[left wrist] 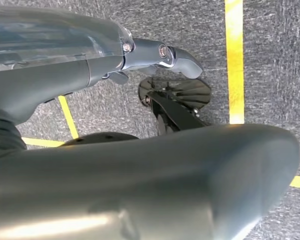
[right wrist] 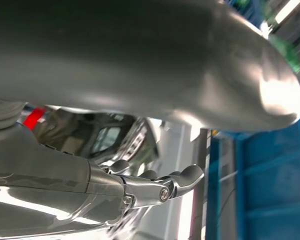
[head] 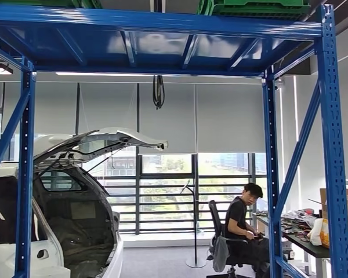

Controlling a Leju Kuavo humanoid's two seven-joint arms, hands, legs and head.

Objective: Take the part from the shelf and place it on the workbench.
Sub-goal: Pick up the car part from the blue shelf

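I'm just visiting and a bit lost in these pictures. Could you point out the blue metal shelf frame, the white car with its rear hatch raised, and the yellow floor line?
Blue metal shelf frame [head: 333,145]: head view, right upright.
White car [head: 100,139]: head view, raised hatch.
Yellow floor line [left wrist: 234,60]: left wrist view, mid-stripe.

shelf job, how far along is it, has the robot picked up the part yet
Nothing looks done. The left hand hangs over the floor holding nothing, and the right hand also holds nothing. The head view faces the blue shelf, green crates on top. Grasping and the workbench placement remain.
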